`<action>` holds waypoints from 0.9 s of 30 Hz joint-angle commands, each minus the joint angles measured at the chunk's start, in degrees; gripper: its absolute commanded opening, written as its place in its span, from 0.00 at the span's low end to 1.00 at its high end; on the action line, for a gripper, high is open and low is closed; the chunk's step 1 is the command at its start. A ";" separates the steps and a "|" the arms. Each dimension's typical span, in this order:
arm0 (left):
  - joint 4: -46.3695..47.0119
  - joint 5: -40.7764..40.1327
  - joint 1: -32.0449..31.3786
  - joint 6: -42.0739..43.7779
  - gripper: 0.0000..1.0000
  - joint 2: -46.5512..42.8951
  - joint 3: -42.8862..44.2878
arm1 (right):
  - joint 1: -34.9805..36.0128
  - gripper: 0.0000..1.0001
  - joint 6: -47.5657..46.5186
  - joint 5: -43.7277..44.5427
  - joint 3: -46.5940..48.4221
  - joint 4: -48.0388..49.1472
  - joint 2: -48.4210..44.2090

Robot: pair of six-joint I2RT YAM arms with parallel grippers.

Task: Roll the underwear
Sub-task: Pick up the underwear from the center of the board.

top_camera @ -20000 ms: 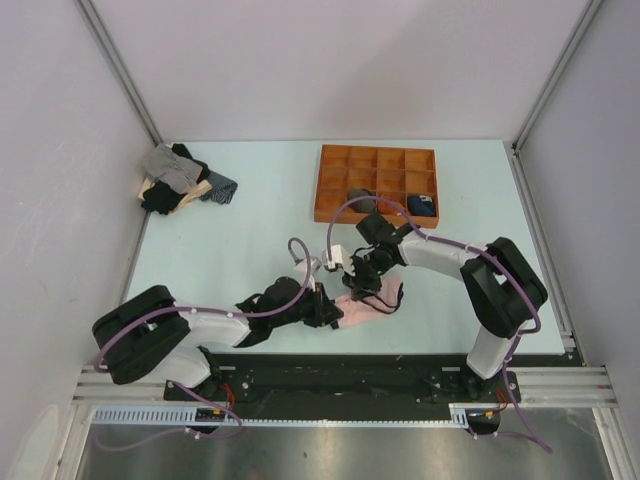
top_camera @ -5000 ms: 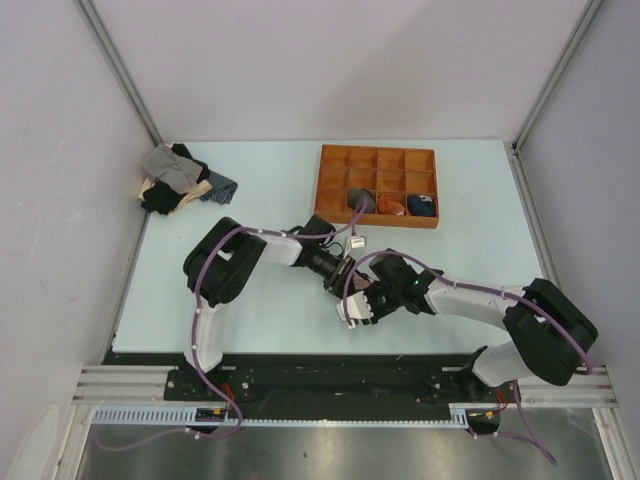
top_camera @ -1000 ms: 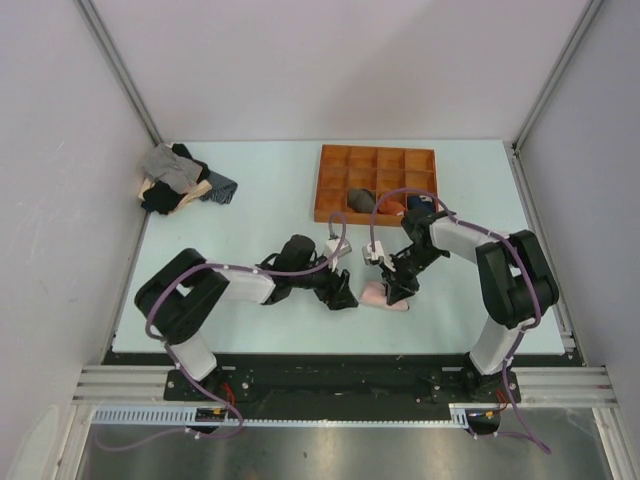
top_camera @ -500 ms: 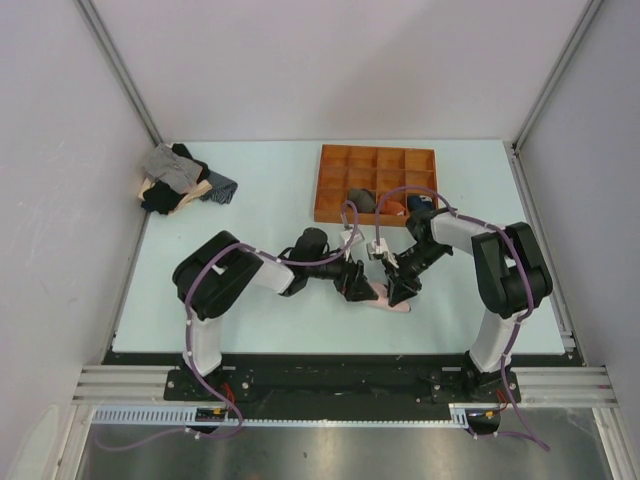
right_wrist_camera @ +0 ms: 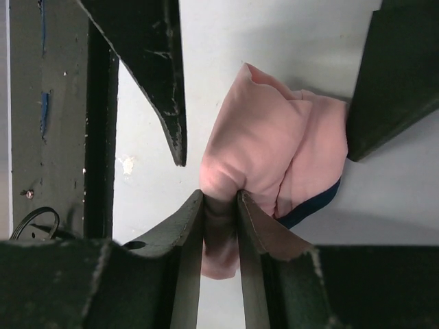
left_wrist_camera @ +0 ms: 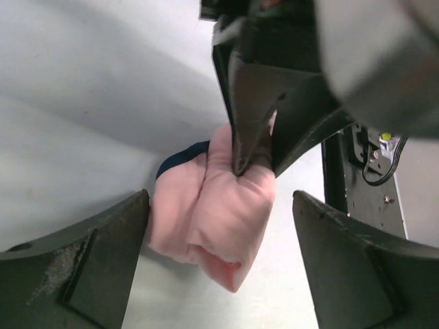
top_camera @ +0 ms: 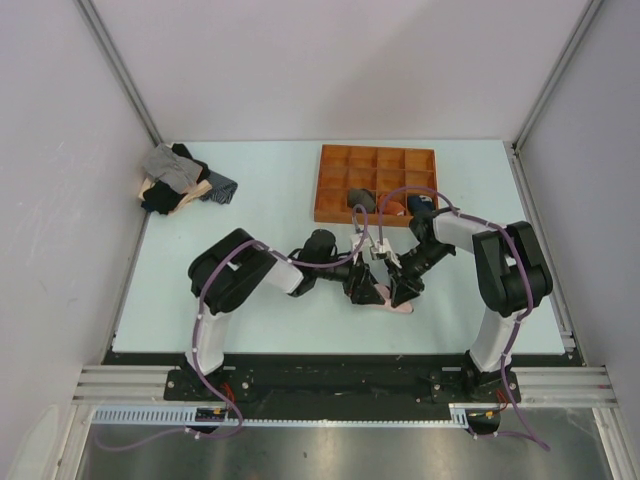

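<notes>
Underwear [left_wrist_camera: 212,212] bundled into a plump pink roll, pinched tight between right pincer [right_wrist_camera: 221,219] fingers, straddled by wide-open left pincer [left_wrist_camera: 219,202]. Not yet done: more rolling left.

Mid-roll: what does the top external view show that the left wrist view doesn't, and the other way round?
Only top external: the orange tray at the far side and the garment pile at the far left. Only left wrist: the right gripper shut on a fold of the underwear, the navy edging, and the left gripper open, straddling the bundle. Both: the pink underwear with both grippers meeting at it.
</notes>
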 commanded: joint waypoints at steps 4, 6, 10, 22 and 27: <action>8.54 1.02 -1.49 -6.08 0.83 1.71 -8.04 | -1.26 0.28 0.17 1.62 0.25 -2.09 1.47; 10.47 0.67 -1.58 -6.88 0.81 1.71 -9.36 | -1.70 0.27 0.52 1.18 0.25 -1.92 1.47; 12.50 0.31 -1.84 -9.25 0.73 2.59 -9.98 | -1.88 0.27 0.79 1.18 0.34 -1.92 1.38; 12.86 -8.03 -2.81 -13.91 0.52 2.06 -12.44 | -1.35 0.26 1.49 2.05 -0.27 -1.39 1.30; 11.63 -10.23 -2.81 -15.14 0.33 2.41 -12.62 | 0.41 0.27 2.63 3.81 -2.64 1.07 -0.90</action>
